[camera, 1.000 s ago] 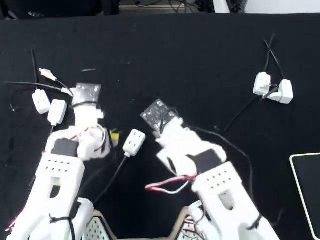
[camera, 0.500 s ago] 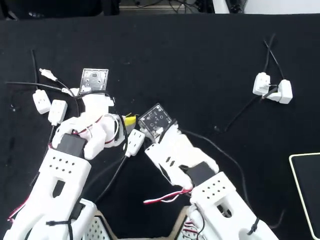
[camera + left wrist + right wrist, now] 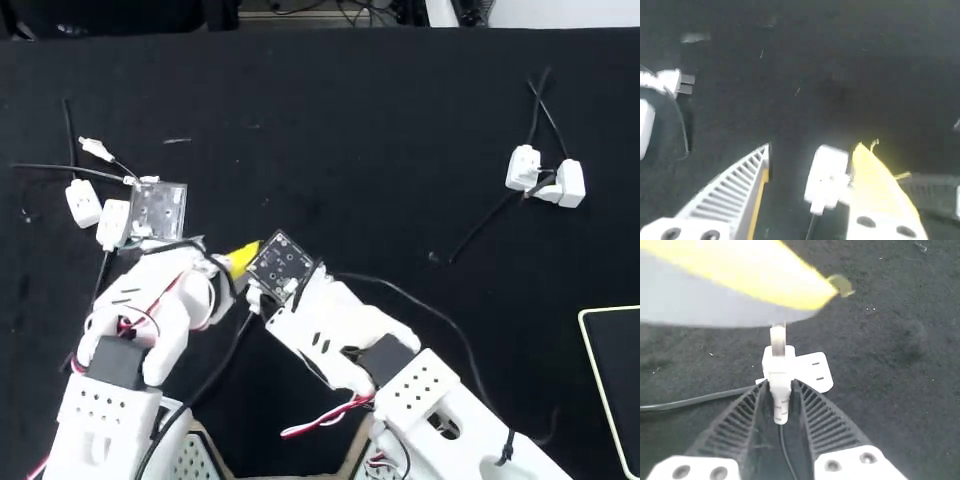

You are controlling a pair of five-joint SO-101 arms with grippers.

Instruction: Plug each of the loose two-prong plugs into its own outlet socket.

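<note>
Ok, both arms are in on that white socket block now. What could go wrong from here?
1. The left gripper has its yellow finger right beside the right gripper; closing or lifting could knock them together.
2. The right gripper pinches a white plug only at its narrow cord neck, so the plug may twist.
3. A black cord lies beside that gripper and could snag.
</note>
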